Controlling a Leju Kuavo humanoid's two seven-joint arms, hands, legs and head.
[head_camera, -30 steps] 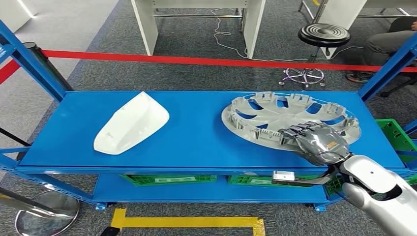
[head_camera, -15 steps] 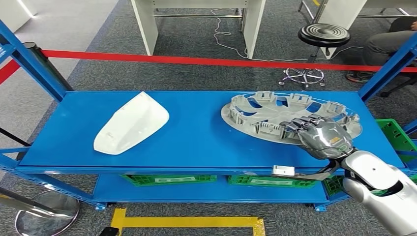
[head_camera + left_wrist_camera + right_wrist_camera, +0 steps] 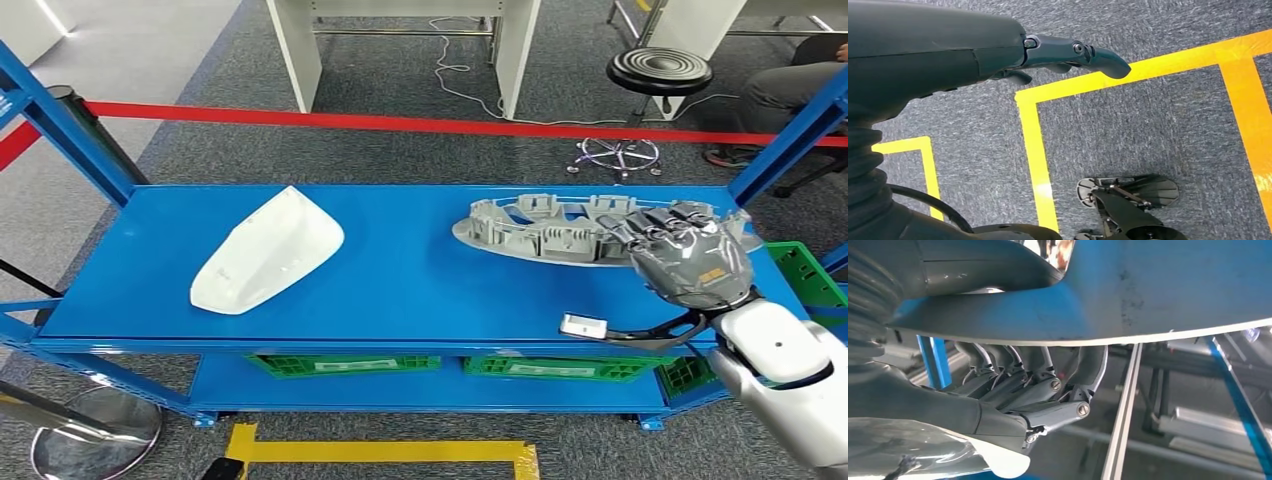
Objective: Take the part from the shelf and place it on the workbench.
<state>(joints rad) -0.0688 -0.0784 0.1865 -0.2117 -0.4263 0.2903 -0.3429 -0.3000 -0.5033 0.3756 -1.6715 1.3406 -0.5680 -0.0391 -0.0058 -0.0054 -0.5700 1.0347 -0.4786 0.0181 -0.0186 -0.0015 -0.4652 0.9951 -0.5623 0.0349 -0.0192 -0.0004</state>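
1. Right hand (image 3: 690, 262): clamped on the near-right rim of the grey wheel cover (image 3: 560, 232). Right wrist view confirms it, with fingers (image 3: 1048, 390) curled over the rim and the thumb on the other face.
2. Wheel cover: on the top level of the blue shelf (image 3: 400, 290), right half. The held edge is raised; the edge far from the hand looks to rest on the shelf top, though contact is hard to confirm. Cover sits tilted, ribbed side up.
3. Left hand (image 3: 1068, 52): hangs over grey carpet w/ yellow tape lines (image 3: 1035, 145), holding nothing, fingers loose and slightly curled.
4. White shell part (image 3: 268, 250): lies flat on the shelf, well apart from the right hand, toward the left side. Not touched.
5. Step in hand, by my judgement: lift the cover clear of the shelf. Task is early; workbench placement not yet done.
6. Recs for a clean lift:
   - Grip is at one edge only, so the cover will want to droop and swing. Keep the clamp firm, lift slow.
   - Raise until the far edge is off the shelf before pulling back, else it drags.
   - Watch the blue upright (image 3: 790, 130) just beyond the hand; keep the rim clear of it.
   - Keep the wrist steady on withdrawal; thin plastic may flex.
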